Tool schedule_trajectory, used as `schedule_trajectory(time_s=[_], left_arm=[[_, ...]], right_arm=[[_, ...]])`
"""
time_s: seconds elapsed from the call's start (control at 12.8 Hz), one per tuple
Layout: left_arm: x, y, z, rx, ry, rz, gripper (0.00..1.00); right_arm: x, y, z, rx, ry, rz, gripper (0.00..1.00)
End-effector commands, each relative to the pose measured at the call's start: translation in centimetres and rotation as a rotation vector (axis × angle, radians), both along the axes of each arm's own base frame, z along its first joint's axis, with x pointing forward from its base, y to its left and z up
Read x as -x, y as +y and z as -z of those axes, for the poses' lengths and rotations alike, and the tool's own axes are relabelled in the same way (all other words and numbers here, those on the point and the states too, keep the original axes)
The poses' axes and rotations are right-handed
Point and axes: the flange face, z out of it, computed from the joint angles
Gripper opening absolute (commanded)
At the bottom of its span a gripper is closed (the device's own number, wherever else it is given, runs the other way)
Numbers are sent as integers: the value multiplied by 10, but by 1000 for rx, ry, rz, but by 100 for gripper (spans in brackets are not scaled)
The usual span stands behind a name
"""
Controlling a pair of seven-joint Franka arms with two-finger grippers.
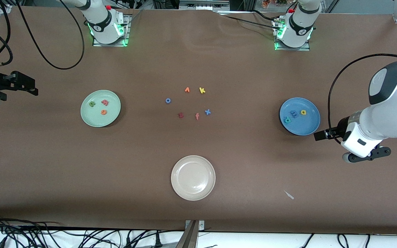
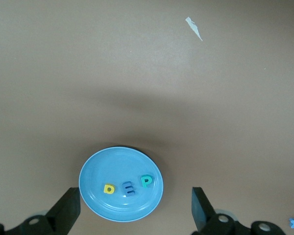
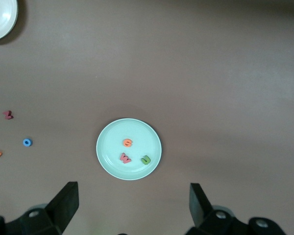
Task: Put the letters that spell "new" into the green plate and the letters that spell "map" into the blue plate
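We find n, e, w (image 1: 99,106) in green plate (image 1: 90,119), m, a, p (image 1: 295,114) in blue plate (image 1: 308,128). Left gripper (image 2: 134,208) and right gripper (image 3: 132,205) both wide, empty, up over table by their plates. Risk: a descending arm could nudge a plate, spilling letters.

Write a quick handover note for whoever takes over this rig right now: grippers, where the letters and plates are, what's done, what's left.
Left gripper: open, empty, up over the table beside the blue plate.
Right gripper: open, empty, up by the green plate, toward the right arm's end.
Green plate holds the green n, pink w and orange e.
Blue plate holds the blue m, yellow a and teal p.
Done: both words look sorted.
Left: nothing to move; the spare letters mid-table and the cream plate stay put.
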Motion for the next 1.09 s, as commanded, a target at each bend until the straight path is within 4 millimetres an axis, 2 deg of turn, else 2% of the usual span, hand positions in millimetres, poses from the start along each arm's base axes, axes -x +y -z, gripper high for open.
schedule_trajectory(time_s=[0.0, 0.08, 0.16, 0.23, 0.39, 0.47, 0.55, 0.7, 0.86, 1.01], left_arm=[[-3, -1, -1, -19, 13, 62, 100], [-2, -6, -2, -30, 26, 88, 100], [-6, -7, -15, -51, 20, 107, 100], [-8, -9, -17, -67, 43, 123, 100], [-9, -6, -14, -37, 74, 100, 100], [-6, -12, -22, -52, 67, 125, 100], [-6, -8, -18, -56, 79, 140, 100], [-4, 11, -28, 19, 80, 109, 100], [2, 17, -45, 63, 58, 143, 100], [8, 13, -57, 67, 47, 185, 100]], right_arm=[[13, 23, -6, -4, 4, -51, 100], [18, 15, -7, -3, 6, -36, 100], [17, 4, -6, -6, 6, -19, 100], [14, 0, -4, -16, 6, -18, 100], [17, 10, -6, 8, 4, -48, 100], [21, 9, -8, 16, -1, -22, 100], [26, 3, -4, 4, 3, 4, 100], [35, -4, -5, 14, -42, 0, 100], [40, -5, -7, 25, -69, -1, 100], [45, -9, -10, 33, -54, 59, 100]])
